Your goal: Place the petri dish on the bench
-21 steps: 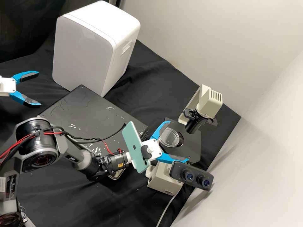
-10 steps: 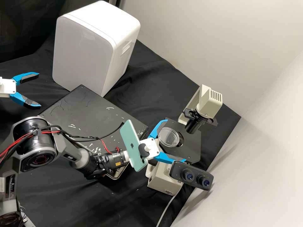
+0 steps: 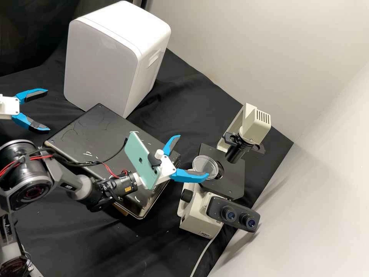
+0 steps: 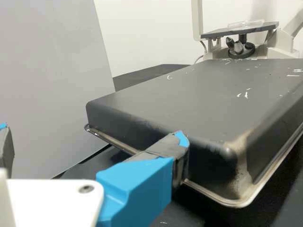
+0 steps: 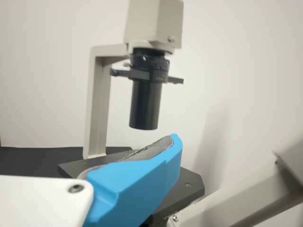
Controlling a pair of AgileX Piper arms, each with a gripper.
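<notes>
Your right gripper [image 3: 193, 156] hangs beside microscope stage [image 3: 226, 181], fingers spread wide, holding nothing. Petri dish [image 3: 204, 164] sits on stage edge by lower fingertip. Step: withdrawal after setting dish down. Next: draw 2 open fingers further back, leave dish on stage. Left gripper [image 3: 47, 108] agape, empty.

- Lit brightly and evenly from overhead in the high view, strongest on top of the rounded white plastic box [image 3: 115, 23].
- Soaked up by the black cloth-covered bench [image 3: 184, 100], dim along its folds.
- Thrown as a soft grey shadow on the pale wall panel [image 3: 315, 173] beside the beige microscope [image 3: 198, 217].
- Glinting thinly along the silvery rim of the dark scuffed tray [image 4: 203, 104] in the left wrist view.
</notes>
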